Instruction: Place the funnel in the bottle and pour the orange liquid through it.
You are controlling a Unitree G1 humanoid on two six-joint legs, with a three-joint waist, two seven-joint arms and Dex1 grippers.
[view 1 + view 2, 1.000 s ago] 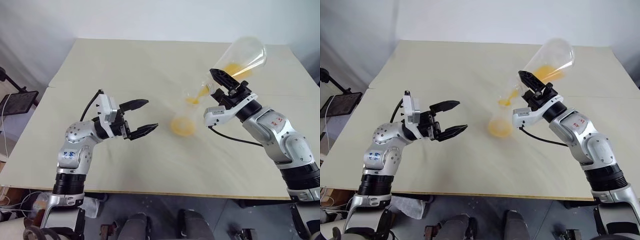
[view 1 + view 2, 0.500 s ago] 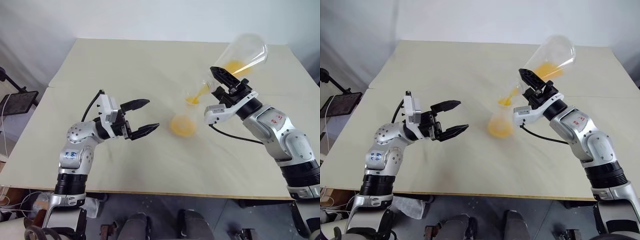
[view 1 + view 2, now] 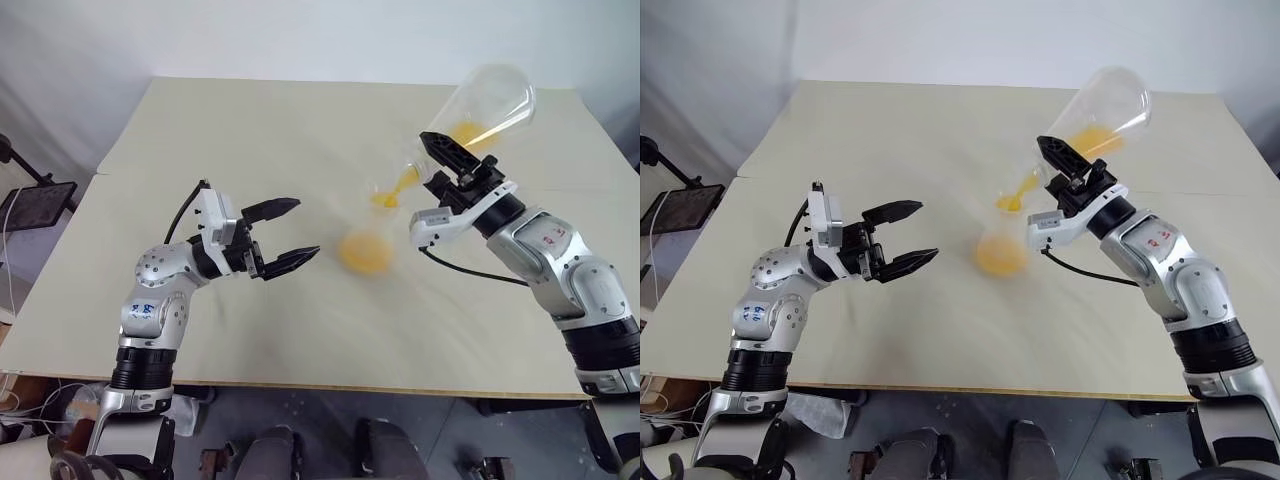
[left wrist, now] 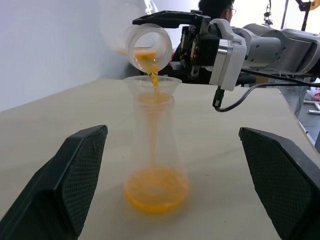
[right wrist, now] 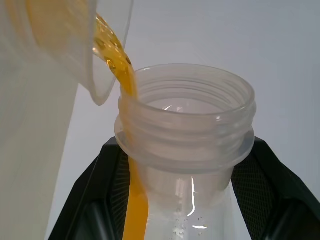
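No spillage shows: right gripper (image 3: 432,160), clamped on flask (image 3: 490,100) at upper right, pours into the funnel (image 4: 152,85); left gripper (image 3: 295,232) gapes, bottle (image 4: 156,165) unheld.

More orange liquid (image 4: 156,184) in bottle (image 4: 154,145).

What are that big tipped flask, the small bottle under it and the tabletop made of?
The flask looks like clear, glossy plastic, possibly glass: you can see straight through its wall. The bottle looks like cloudier, frosted plastic: the orange liquid pooled inside shows slightly blurred. The tabletop is a matte, pale beige board, perhaps laminate or painted wood: no glare, and a seam runs across it.
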